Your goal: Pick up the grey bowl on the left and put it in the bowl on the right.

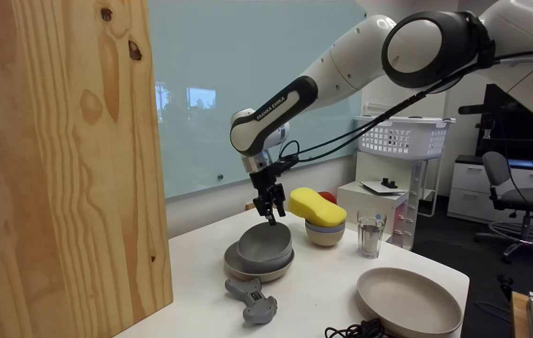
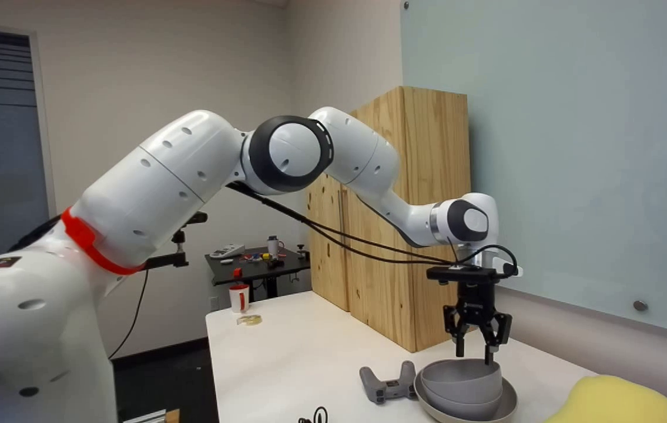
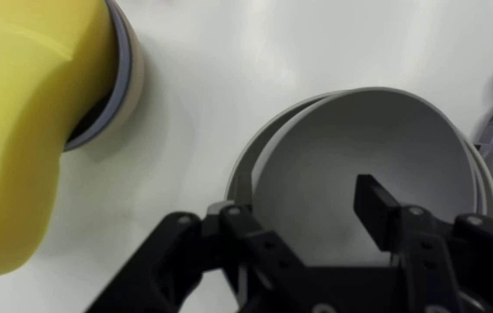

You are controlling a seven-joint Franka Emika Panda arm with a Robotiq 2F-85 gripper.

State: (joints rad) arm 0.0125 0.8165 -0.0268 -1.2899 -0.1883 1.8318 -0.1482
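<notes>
Beneath our gripper (image 3: pixel 303 189), its fingers apart, we count one tilted grey bowl (image 1: pixel 262 240), set in a second grey bowl (image 2: pixel 462 410), both inside a wide beige bowl (image 1: pixel 232 259). Beside the hand, one yellow sponge (image 1: pixel 317 206) tops a stack of small bowls (image 1: pixel 325 238) we cannot count, with one drinking glass (image 1: pixel 370 237) beyond and, opposite, one grey gamepad (image 1: pixel 253 299). White tabletop (image 1: pixel 313 295) spreads from under the hand to another beige bowl (image 1: pixel 409 298) near the table edge (image 1: pixel 426 261).

I see a white, rounded arm (image 2: pixel 204 150) with a black ring (image 2: pixel 258 155), "FRANKA EMIKA" lettering (image 1: pixel 271 109), a red band (image 2: pixel 89 239) and black cables (image 1: pixel 400 105); the gripper (image 2: pixel 474 351) is black, its grey dots (image 3: pixel 234 211) possibly screws.
</notes>
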